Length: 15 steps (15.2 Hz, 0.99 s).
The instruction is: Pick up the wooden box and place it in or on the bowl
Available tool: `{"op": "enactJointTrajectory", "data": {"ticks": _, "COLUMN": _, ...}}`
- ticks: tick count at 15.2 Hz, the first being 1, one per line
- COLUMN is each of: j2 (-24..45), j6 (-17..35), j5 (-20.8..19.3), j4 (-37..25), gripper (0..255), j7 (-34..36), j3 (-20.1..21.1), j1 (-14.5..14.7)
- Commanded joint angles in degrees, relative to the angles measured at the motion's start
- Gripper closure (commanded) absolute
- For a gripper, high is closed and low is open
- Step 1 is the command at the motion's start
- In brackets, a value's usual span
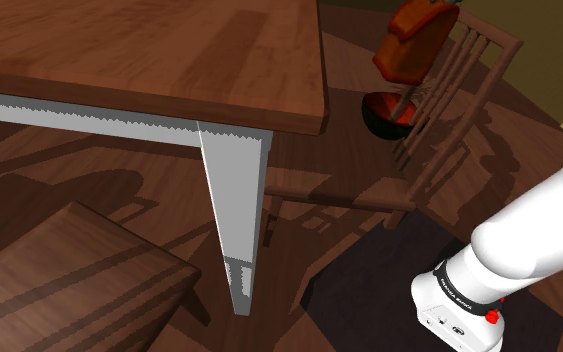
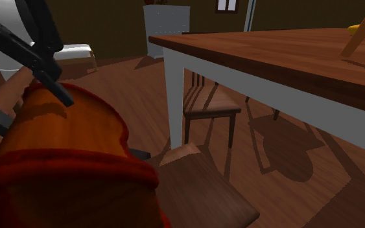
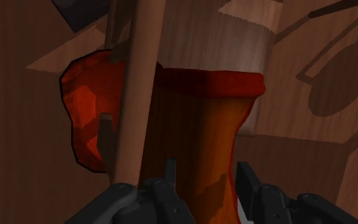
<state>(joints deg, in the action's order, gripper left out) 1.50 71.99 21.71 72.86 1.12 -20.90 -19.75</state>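
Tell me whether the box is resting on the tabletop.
No, in the shoulder view the box hangs beyond the table edge, above the red bowl.

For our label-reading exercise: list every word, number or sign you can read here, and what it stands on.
No text can be read.
White lettering on the black band of the arm, shoulder view: too small to read.
The orange-red box held in the gripper: no markings seen.
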Motion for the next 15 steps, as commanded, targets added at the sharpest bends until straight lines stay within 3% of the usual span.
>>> {"op": "enactJointTrajectory", "data": {"ticks": 1, "j2": -0.8, "j6": 2.2, "j5": -6.5, "j4": 4.4, "gripper": 255, "j7": -0.4, "j3": -0.1, "j1": 0.2}}
{"op": "enactJointTrajectory", "data": {"ticks": 7, "j2": -3.5, "j6": 7.7, "j5": -7.7, "j4": 12.4, "gripper": 255, "j7": -1.0, "j3": 0.8, "j1": 0.3}}
{"op": "enactJointTrajectory", "data": {"ticks": 8, "j2": -4.2, "j6": 7.2, "j5": -1.2, "j4": 8.3, "gripper": 255, "j7": -1.4, "j3": 0.1, "j1": 0.0}}
{"op": "enactJointTrajectory", "data": {"ticks": 9, "j2": -4.2, "j6": 7.2, "j5": -1.2, "j4": 8.3, "gripper": 0, "j7": -1.4, "j3": 0.2, "j1": 0.0}}
{"op": "enactJointTrajectory", "data": {"ticks": 14, "j2": -6.4, "j6": 23.7, "j5": 2.3, "j4": 20.9, "gripper": 0, "j7": 7.4, "j3": 1.3, "j1": -2.6}}
{"op": "enactJointTrajectory", "data": {"ticks": 15, "j2": -9.9, "j6": 20.1, "j5": 14.4, "j4": 18.8, "gripper": 0, "j7": 5.7, "j3": 1.2, "j1": -1.8}}
